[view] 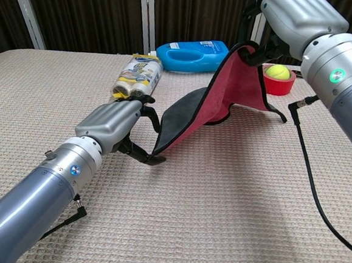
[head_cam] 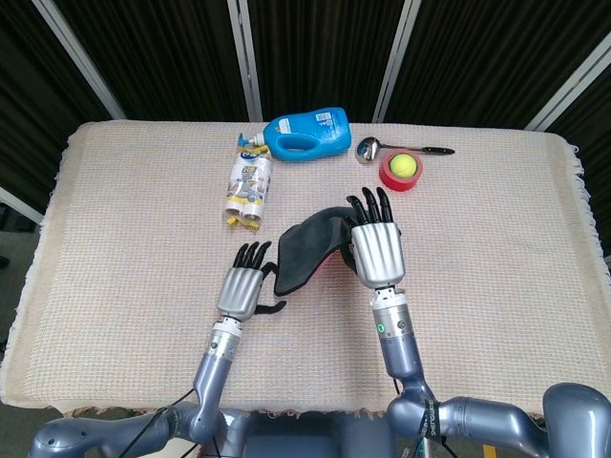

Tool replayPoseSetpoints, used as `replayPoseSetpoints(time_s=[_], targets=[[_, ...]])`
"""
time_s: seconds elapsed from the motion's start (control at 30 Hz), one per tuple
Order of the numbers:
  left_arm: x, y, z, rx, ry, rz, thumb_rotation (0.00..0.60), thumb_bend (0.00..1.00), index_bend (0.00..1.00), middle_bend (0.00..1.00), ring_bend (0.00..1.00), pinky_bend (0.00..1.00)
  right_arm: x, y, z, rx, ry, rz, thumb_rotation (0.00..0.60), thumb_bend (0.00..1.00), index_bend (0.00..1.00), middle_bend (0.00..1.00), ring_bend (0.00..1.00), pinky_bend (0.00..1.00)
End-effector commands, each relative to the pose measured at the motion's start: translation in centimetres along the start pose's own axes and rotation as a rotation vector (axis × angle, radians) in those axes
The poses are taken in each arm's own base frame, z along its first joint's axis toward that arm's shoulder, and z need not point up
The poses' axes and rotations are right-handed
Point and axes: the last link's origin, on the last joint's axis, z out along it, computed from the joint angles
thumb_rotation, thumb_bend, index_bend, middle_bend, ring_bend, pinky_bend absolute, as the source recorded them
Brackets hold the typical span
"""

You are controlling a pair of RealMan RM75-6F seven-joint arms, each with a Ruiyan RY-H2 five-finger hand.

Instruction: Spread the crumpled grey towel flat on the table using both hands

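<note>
While the right robot hand (view: 266,29) holds the towel (view: 212,95) lifted mid-counter, the left robot hand (view: 118,127)—fingers apart, empty—nears its low corner; a missed pinch could bunch it.

The towel (view: 228,90), dark grey on one face and red on the other, hangs raised by one corner in front of the blue detergent bottle (view: 191,53), its lower edge draped on the table.
</note>
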Motion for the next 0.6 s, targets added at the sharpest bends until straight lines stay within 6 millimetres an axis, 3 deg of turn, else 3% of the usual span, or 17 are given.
replayPoseSetpoints(time_s=[0.03, 0.3, 0.6], targets=[[-0.3, 0.4, 0.4, -0.004, 0.008, 0.012, 0.6, 0.1, 0.4, 0.04, 0.0, 0.02, 0.0, 0.0, 0.0, 0.001, 0.0, 0.001, 0.6, 0.61, 0.65, 0.25, 0.12, 0.09], [-0.7, 0.4, 1.8, 0.009, 0.035, 0.031, 0.6, 0.11, 0.43, 0.05, 0.0, 0.02, 0.3, 0.1, -0.2, 0.001, 0.003, 0.008, 0.6, 0.61, 0.65, 0.25, 0.12, 0.09], [-0.7, 0.5, 2.4, -0.011, 0.058, 0.011, 0.6, 0.27, 0.53, 0.05, 0.0, 0.02, 0.6, 0.5, -0.3, -0.003, 0.007, 0.005, 0.6, 0.61, 0.65, 0.25, 0.12, 0.09]])
